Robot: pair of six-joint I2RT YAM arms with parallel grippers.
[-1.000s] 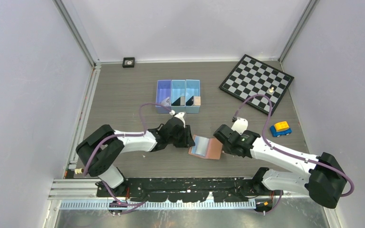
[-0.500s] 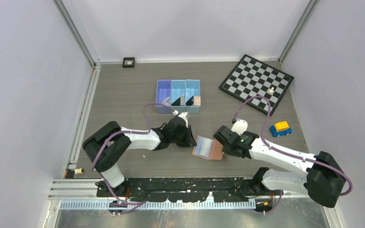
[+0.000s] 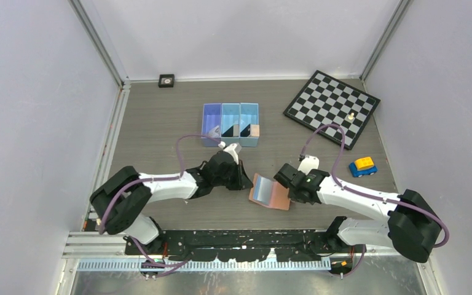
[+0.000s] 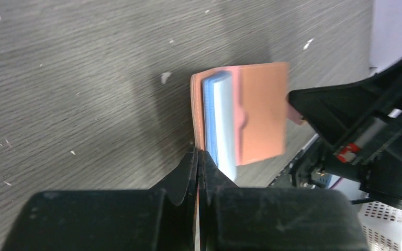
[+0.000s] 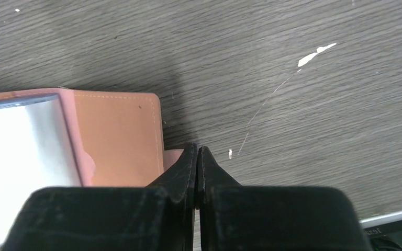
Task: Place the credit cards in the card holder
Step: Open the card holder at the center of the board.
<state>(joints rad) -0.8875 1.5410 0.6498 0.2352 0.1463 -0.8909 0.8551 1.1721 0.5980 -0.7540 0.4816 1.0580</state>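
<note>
Two pinches now hold the card holder (image 3: 269, 192) open: the left gripper (image 4: 198, 152) has just clamped its 9 o'clock edge, and the right gripper (image 5: 197, 148) grips its 3 o'clock edge. The credit cards (image 3: 229, 130) wait in the blue bin (image 3: 211, 118) at 11 o'clock, so one arm probably has to release.

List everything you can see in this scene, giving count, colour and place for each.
card holder: one, salmon-tan with blue lining, open, near centre
credit cards: at least two, black, in the bin
bin: one, blue, three compartments, middle
block: one, tan-orange, bin's right compartment
chessboard: one, black-white, far right
chess piece: one, pale, on chessboard
toy car: one, yellow-blue, right
small black object: one, far edge
left gripper: shut on card holder's edge
right gripper: shut on its tab
</note>
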